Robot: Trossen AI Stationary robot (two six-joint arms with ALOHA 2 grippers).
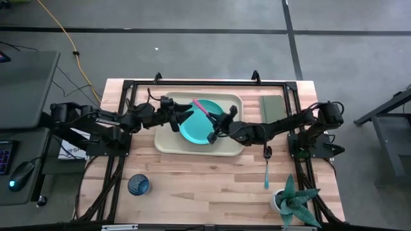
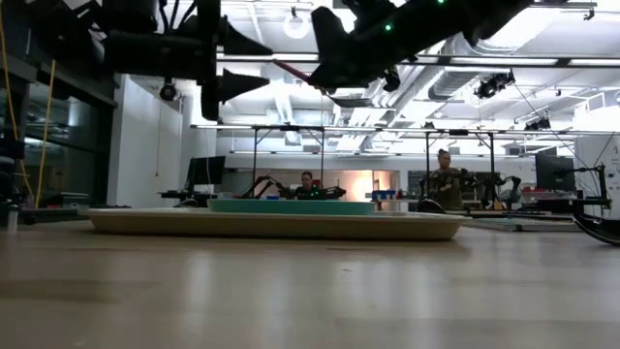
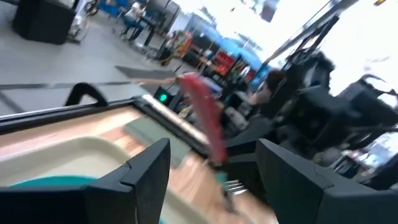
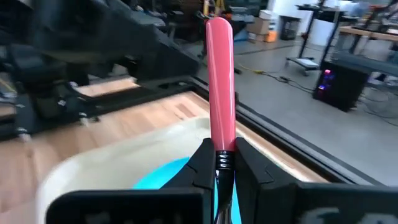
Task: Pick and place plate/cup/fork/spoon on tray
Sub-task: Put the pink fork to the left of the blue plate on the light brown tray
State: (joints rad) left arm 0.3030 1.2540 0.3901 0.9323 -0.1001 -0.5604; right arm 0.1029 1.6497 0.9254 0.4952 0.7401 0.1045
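Fork (image 4: 220,81) sits pinched in your right gripper (image 4: 219,163) above the plate (image 1: 204,122); your left gripper (image 3: 211,180) gapes beside it.

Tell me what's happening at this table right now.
The right gripper is shut on the fork, holding it in the air above the plate, which sits on the tray. The left gripper is open right beside the fork's pink handle, not gripping it. The cup and the spoon lie on the bare table, not on the tray.
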